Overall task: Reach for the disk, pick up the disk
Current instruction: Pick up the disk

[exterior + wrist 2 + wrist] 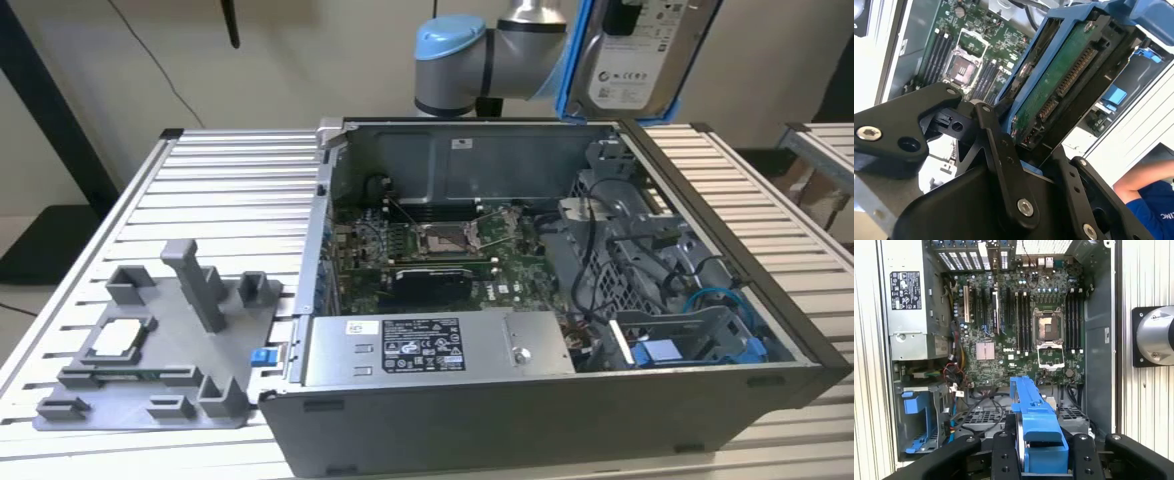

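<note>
We see the claw [1041, 460] clamped on the disk [638, 55], its black fingers [1004, 165] pressed against the blue bracket. The disk hangs in the air above the open computer case [534, 420], which sits on the slatted surface [227, 190].

Bright, even light; glare whitens the table slats [866, 70].

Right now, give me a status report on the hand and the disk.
Hand shut on the disk, blue bracket between the fingers. Disk lifted clear above the open computer case. Nothing in the way.
</note>
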Available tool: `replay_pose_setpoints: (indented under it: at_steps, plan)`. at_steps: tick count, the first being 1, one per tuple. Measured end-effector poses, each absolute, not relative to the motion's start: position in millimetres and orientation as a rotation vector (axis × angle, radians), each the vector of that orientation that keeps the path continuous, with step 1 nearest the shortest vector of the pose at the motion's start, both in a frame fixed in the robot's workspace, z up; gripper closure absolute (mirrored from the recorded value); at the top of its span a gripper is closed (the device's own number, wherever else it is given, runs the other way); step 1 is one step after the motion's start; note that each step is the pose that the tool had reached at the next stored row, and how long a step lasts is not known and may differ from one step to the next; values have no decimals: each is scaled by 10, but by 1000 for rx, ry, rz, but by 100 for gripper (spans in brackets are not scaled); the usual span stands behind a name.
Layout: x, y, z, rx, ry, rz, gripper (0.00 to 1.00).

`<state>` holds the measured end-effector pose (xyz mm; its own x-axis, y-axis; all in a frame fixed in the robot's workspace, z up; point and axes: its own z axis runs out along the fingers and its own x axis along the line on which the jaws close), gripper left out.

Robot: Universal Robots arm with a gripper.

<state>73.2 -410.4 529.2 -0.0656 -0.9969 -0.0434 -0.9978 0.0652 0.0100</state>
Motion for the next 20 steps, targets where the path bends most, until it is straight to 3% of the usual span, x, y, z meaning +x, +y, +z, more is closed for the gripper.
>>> replay_pose_setpoints:
  at_steps: [20]
  plan:
    - [736,-4552,5292,-2130,2275,58,100]
